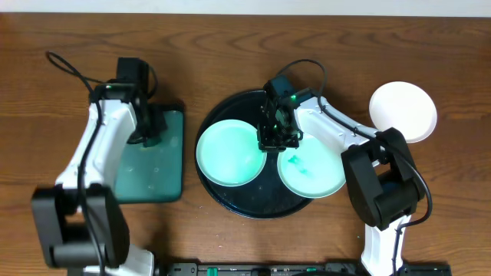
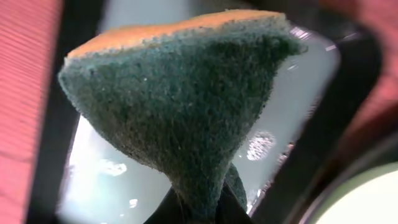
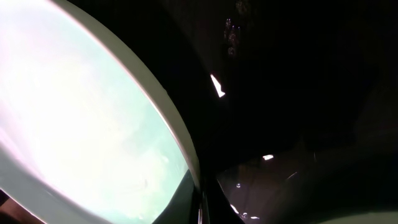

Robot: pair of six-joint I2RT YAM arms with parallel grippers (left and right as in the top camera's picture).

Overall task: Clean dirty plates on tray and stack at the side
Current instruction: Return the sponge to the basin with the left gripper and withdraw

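OK, left tool: clamped on a sponge. The wrist view shows it pinched to a narrow neck at the bottom, green scouring face towards the camera and an orange layer on top. It hangs over the upper part of the rectangular green tray; can't tell whether it touches.

Right tool: low over the middle of the black tray, right at the right-hand rim of the left mint plate. Its wrist view shows only that rim against glossy black; the jaws are shut, but I can't tell if they're gripping.

Edges and room:
- The left mint plate sits fully inside the black tray and looks clean.
- The right mint plate overhangs the tray's right rim and has a teal smear in the middle.
- The gap between the two plates is narrow, and the right tool fills it.
- The white plate sits on the bench, right of the tray and apart from it.

Pose: the left arm runs up from the lower left with its wrist bent down. The right arm is folded at the elbow, forearm reaching left across the right mint plate.
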